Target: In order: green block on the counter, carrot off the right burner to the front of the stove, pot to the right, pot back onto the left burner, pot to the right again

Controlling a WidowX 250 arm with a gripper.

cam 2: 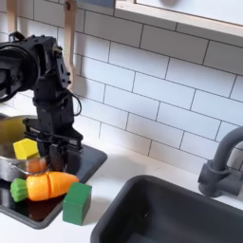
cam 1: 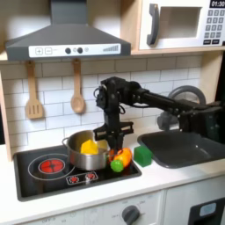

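The green block (cam 1: 142,156) (cam 2: 76,202) rests on the off-white counter (cam 1: 167,178) (cam 2: 109,176), just past the stove's right edge in both exterior views. The orange carrot (cam 1: 122,158) (cam 2: 49,185) lies on the black stove (cam 1: 35,176) (cam 2: 38,210) over the right burner, its light green end toward the front. The steel pot (cam 1: 77,151) (cam 2: 8,159) stands beside it, a yellow toy piece (cam 1: 89,147) (cam 2: 26,149) inside. My gripper (cam 1: 112,141) (cam 2: 52,158) reaches down beside the carrot, next to the pot's rim, nearly closed and holding nothing.
A dark sink (cam 1: 186,146) (cam 2: 166,214) with a grey faucet (cam 2: 222,163) lies just beyond the green block. A wooden spatula (cam 1: 33,95) and spoon (cam 1: 77,88) hang on the tiled wall. The left burner (cam 1: 51,164) is bare.
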